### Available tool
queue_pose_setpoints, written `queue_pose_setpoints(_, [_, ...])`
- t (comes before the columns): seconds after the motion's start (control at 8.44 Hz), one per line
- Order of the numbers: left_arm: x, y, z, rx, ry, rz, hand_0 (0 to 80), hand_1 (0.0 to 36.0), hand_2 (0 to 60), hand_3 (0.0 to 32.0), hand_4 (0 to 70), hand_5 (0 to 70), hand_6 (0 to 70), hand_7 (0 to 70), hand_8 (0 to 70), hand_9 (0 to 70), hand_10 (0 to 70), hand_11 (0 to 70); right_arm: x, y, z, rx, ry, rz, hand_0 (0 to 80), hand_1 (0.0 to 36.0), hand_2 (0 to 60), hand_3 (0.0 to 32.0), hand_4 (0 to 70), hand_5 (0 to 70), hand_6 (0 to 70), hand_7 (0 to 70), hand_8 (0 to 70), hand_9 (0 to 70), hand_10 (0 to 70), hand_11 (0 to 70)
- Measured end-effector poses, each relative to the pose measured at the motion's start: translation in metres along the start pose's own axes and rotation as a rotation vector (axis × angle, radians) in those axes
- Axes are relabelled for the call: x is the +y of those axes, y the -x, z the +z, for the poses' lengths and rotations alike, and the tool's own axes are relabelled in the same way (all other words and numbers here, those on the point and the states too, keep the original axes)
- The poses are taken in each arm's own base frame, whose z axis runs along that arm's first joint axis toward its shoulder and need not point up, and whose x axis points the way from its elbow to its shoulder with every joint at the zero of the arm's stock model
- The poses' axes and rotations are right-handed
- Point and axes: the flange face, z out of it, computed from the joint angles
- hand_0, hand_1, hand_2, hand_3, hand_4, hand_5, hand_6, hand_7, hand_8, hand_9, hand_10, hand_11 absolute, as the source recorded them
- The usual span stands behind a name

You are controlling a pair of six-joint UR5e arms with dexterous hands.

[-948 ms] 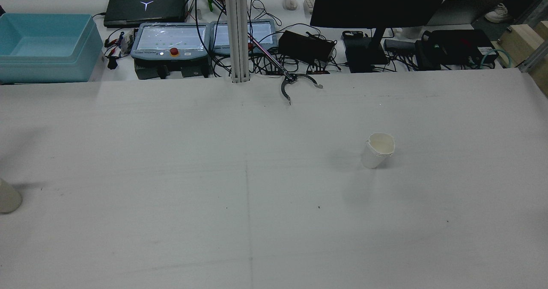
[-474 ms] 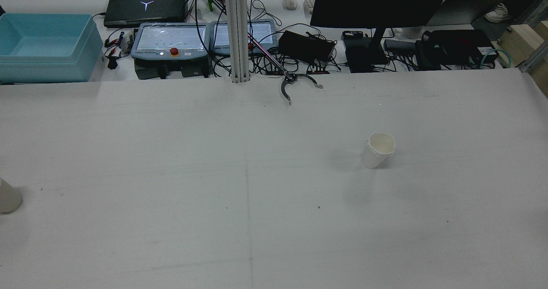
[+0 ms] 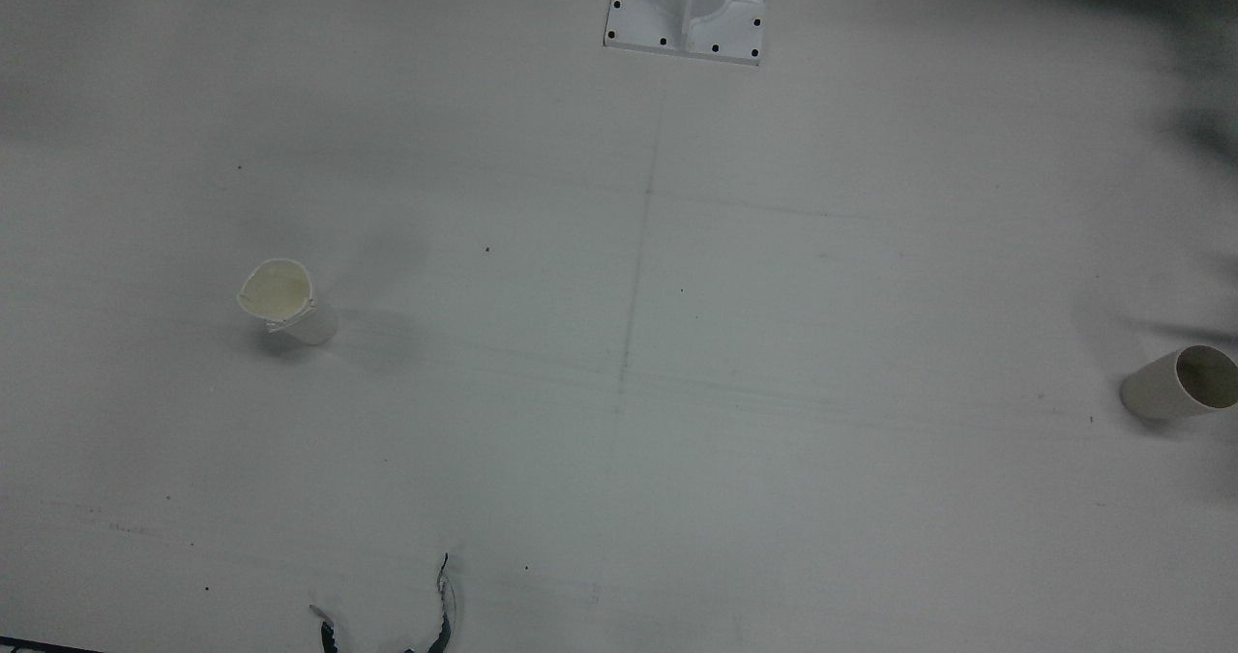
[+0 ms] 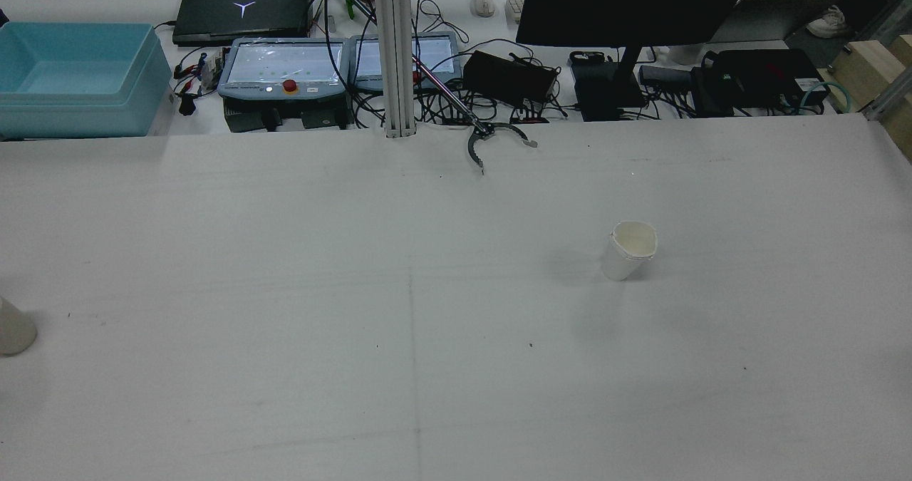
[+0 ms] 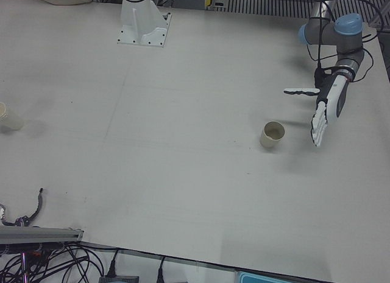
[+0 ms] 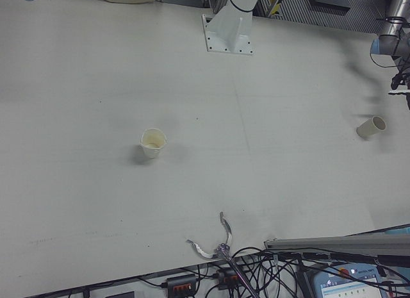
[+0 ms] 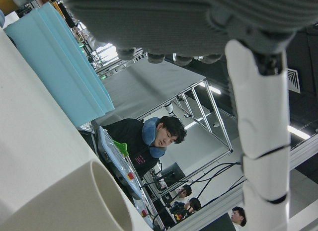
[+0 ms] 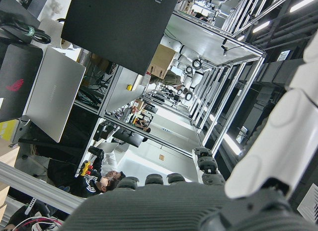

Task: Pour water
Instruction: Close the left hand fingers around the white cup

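Two white paper cups stand upright on the white table (image 3: 638, 440). The one with a dented rim (image 4: 628, 250) (image 3: 280, 300) (image 6: 152, 142) is on my right half. The other cup (image 5: 272, 134) (image 3: 1180, 382) (image 6: 371, 126) stands at the edge of my left half, and its rim fills the lower left of the left hand view (image 7: 64, 201). My left hand (image 5: 323, 115) hangs open a little to the side of this cup, fingers stretched out level, not touching it. My right hand (image 8: 164, 206) shows only in its own view, open and empty, facing the room.
A grabber tool's claw (image 4: 491, 142) lies at the table's far edge by a metal post (image 4: 395, 53). Behind it are teach pendants (image 4: 285, 68), cables, a monitor (image 4: 627, 11) and a blue bin (image 4: 71, 75). A white pedestal's base plate (image 3: 687, 14) sits near the robot's side.
In the rear view a faint shadow near the cup at the left edge has faded away. Both cups stay where they were.
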Motion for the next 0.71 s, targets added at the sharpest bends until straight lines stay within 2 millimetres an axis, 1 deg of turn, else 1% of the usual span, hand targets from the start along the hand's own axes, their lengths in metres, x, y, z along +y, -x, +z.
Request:
queue_pose_setpoints(0.12, [0.008, 0.027, 0.020, -0.027, 0.027, -0.018, 54.9, 22.7, 7.4, 7.4, 0.0, 0.0, 0.0, 0.5, 1.5, 2.1, 0.0, 2.1, -0.001, 0.000, 0.000, -0.001, -0.003, 0.001, 46.0, 8.7, 2.4, 0.2, 6.4, 2.5, 0.0, 0.9, 0.0, 0.0, 0.0, 0.1])
queue_pose_setpoints(0.24, [0.015, 0.051, 0.031, -0.045, 0.034, -0.041, 55.9, 23.9, 8.3, 6.8, 0.0, 0.0, 0.0, 0.8, 1.6, 2.1, 0.0, 2.6, -0.002, 0.001, 0.000, -0.002, -0.005, 0.002, 45.9, 8.8, 2.5, 0.4, 6.5, 2.3, 0.0, 1.1, 0.0, 0.0, 0.0, 0.1])
queue_pose_setpoints(0.36, [0.016, 0.066, 0.032, -0.059, 0.026, -0.057, 57.6, 25.5, 9.4, 6.8, 0.0, 0.0, 0.0, 1.0, 1.6, 2.1, 0.0, 2.6, -0.002, 0.001, 0.000, -0.003, -0.004, 0.001, 45.9, 8.8, 3.0, 0.0, 6.7, 2.2, 0.2, 1.3, 0.0, 0.0, 0.0, 0.1])
queue_pose_setpoints(0.47, [0.010, 0.075, 0.027, -0.077, 0.004, -0.080, 57.5, 25.4, 9.6, 6.8, 0.0, 0.0, 0.0, 1.2, 1.5, 2.0, 0.0, 2.5, -0.002, 0.001, 0.000, -0.003, -0.004, 0.000, 45.9, 8.9, 3.2, 0.2, 6.6, 2.6, 0.2, 1.2, 0.0, 0.0, 0.0, 0.1])
queue_pose_setpoints(0.59, [0.004, 0.078, 0.022, -0.092, -0.024, -0.111, 55.3, 23.5, 8.9, 7.8, 0.0, 0.0, 0.0, 0.4, 1.4, 2.0, 0.0, 2.1, -0.002, 0.001, 0.000, -0.002, -0.003, -0.001, 46.0, 8.8, 3.0, 0.0, 6.7, 2.5, 0.2, 1.3, 0.0, 0.0, 0.0, 0.1])
queue_pose_setpoints(0.71, [0.000, 0.078, 0.020, -0.100, -0.053, -0.134, 54.1, 22.4, 7.9, 8.6, 0.0, 0.0, 0.0, 0.0, 1.2, 1.6, 0.0, 1.6, -0.002, 0.000, 0.000, 0.000, -0.003, -0.002, 46.0, 8.7, 2.6, 0.2, 6.7, 2.8, 0.2, 1.5, 0.0, 0.0, 0.0, 0.2])
